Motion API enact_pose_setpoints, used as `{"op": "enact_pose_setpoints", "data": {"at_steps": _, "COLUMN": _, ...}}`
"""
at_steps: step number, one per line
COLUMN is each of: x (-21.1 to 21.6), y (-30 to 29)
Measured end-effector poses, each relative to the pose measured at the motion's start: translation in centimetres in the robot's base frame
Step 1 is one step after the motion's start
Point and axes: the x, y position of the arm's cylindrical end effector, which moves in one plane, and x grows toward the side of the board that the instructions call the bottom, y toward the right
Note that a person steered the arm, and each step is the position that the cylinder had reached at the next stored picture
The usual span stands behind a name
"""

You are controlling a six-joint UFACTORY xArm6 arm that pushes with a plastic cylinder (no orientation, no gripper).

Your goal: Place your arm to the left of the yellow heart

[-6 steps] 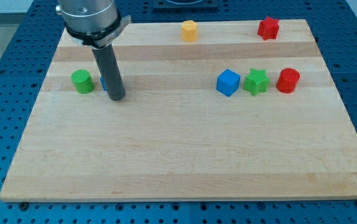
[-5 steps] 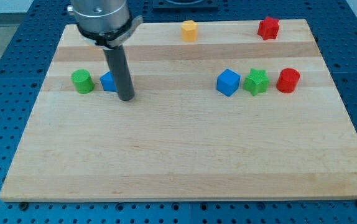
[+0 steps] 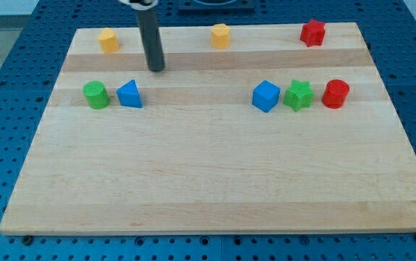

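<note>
A yellow block (image 3: 108,40) that looks like a heart lies near the board's top left. A second yellow block (image 3: 221,35), closer to a pentagon, lies at the top middle. My tip (image 3: 156,69) rests on the board between them, a little lower in the view. It is right of and below the heart-like block and well left of the pentagon-like one, touching neither. The rod rises out of the view's top.
A green cylinder (image 3: 96,95) and a blue triangle (image 3: 129,94) sit side by side below and left of my tip. A blue cube (image 3: 265,96), green star (image 3: 298,95) and red cylinder (image 3: 335,94) form a row at the right. A red star (image 3: 312,32) lies at the top right.
My tip moved from beside the blue triangle up toward the view's top and slightly right. This uncovered the blue triangle and the left yellow block. No block moved.
</note>
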Motion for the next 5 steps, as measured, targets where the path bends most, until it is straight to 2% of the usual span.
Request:
{"op": "enact_pose_setpoints", "data": {"at_steps": 3, "x": -2.1, "y": -14.1}}
{"op": "enact_pose_setpoints", "data": {"at_steps": 4, "x": -4.1, "y": -17.2}}
{"op": "enact_pose_setpoints", "data": {"at_steps": 5, "x": -5.9, "y": -17.2}}
